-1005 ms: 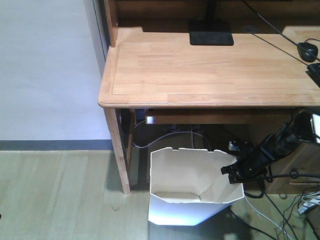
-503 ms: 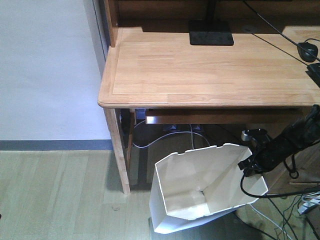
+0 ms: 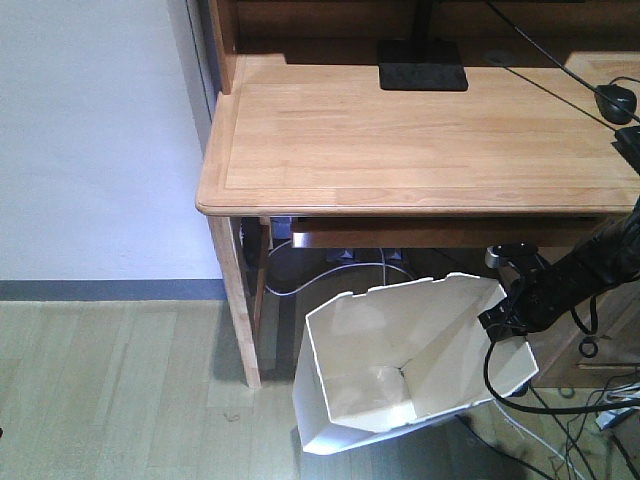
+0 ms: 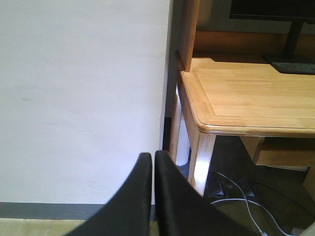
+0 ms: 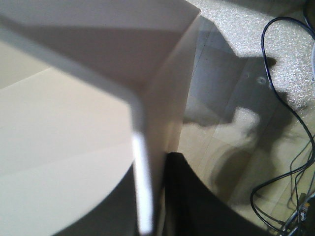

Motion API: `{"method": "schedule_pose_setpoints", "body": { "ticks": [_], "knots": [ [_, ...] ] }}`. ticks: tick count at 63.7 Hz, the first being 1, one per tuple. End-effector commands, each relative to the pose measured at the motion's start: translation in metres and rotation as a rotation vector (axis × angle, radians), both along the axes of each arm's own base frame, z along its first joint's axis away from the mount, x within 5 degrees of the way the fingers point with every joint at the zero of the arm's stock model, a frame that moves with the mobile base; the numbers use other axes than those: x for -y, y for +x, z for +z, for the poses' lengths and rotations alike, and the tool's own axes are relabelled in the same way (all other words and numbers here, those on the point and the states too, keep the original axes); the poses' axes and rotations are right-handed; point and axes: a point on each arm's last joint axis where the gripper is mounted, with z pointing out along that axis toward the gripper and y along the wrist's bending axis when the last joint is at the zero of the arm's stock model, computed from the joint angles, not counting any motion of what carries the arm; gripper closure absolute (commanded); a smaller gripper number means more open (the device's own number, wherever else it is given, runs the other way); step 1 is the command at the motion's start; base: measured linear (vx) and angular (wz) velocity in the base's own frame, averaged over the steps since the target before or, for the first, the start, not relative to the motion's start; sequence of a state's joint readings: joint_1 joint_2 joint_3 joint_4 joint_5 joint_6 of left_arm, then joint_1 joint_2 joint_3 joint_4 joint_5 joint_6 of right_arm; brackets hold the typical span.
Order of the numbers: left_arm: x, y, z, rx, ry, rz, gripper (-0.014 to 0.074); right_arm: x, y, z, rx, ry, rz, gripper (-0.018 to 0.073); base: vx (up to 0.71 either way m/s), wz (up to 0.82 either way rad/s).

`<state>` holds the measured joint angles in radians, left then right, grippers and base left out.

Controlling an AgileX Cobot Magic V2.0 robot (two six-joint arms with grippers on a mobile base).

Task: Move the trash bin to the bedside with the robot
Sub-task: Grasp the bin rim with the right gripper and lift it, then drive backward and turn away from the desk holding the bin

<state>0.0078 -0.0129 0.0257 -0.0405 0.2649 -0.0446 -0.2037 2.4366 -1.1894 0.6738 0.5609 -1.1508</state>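
The white wall [image 3: 90, 140] fills the left of my front view, with a dark skirting strip [image 3: 100, 290] at its foot and pale wood flooring [image 3: 120, 390] below. The light wooden desk [image 3: 420, 140] takes up the upper right, its rounded corner nearest the wall and one leg [image 3: 238, 310] coming down to the floor.

The trash bin [image 3: 400, 370] sits under the desk's front edge, just right of that leg. It is tilted, with its angular rim raised on the right side and its mouth tipped toward me, so I see straight into the cream inside. I cannot tell whether its base touches the floor.

My right arm [image 3: 590, 265] reaches in from the right edge, and the right gripper [image 3: 502, 318] is clamped on the bin's right-hand rim. In the right wrist view the thin white wall [image 5: 141, 196] runs between the fingers, with one black finger [image 5: 189, 201] pressed against its outer face.

My left gripper [image 4: 152, 156] hangs in open air facing the wall and the desk corner, its fingers drawn together to a narrow slit with nothing between them.

A black monitor base [image 3: 422, 77] stands at the back of the desk, and a black mouse [image 3: 613, 100] lies near its right edge. Loose cables [image 3: 560, 440] trail over the floor beside the bin.
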Motion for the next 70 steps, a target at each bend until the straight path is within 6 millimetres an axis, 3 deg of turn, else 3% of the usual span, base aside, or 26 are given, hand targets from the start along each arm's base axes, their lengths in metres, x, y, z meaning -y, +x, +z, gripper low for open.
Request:
{"method": "schedule_pose_setpoints", "body": {
  "ticks": [1,70],
  "knots": [
    [-0.0002,0.0004,0.0030,0.072,-0.010,0.005,0.0602,-0.0072,0.0062,0.0351,-0.002,0.123,-0.009,0.0566,0.00,0.00],
    [-0.0002,0.0004,0.0030,0.072,-0.010,0.005,0.0602,-0.0073,0.0061,0.0352,-0.003,0.124,-0.007,0.0566,-0.03,0.09]
  ]
}}
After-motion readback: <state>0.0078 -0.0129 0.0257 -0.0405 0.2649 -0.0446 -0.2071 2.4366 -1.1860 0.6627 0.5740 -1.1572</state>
